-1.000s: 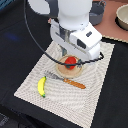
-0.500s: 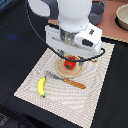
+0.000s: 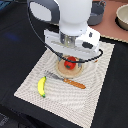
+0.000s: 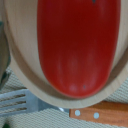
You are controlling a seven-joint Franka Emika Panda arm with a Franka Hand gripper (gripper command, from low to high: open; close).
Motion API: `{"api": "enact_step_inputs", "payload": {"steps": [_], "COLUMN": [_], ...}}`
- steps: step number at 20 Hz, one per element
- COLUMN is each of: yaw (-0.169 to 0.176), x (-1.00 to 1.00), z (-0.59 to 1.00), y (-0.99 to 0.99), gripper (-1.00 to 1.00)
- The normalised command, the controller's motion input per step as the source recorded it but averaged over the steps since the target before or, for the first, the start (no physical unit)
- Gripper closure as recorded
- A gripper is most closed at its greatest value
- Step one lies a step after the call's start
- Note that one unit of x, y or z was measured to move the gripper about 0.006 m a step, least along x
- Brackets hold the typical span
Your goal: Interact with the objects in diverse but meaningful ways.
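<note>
Red and glossy, the tomato (image 3: 71,62) is seen resting in a shallow wooden dish (image 3: 64,68) near the middle of a woven placemat (image 3: 95,85); the dish is presumably there to keep the round toy from rolling away. The gripper (image 3: 73,56) is hung directly over it, under the arm's white wrist housing in the exterior view, and the jaws are wide apart; such a low, centred stance is judged to suit a grasp of the tomato. In the wrist view the tomato (image 4: 77,45) is drawn out by nearness, so no true long axis can be assigned to it. Beside the dish a fork (image 3: 66,80) with an orange-brown handle is laid, its long axis slanting across the mat, tines toward the exterior view's left; a yellow banana (image 3: 42,86) is laid near the tines, curved, its length running roughly toward the mat's near edge.
</note>
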Motion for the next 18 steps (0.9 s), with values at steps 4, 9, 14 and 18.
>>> {"api": "enact_step_inputs", "payload": {"steps": [4, 9, 14, 18], "yaw": [0.056, 0.058, 0.061, 0.06], "x": [0.0, 0.0, 0.03, 0.04], "z": [-0.07, -0.03, -0.03, -0.04], "y": [-0.04, -0.03, -0.01, -0.01], "gripper": [1.0, 1.0, 1.0, 1.0]}}
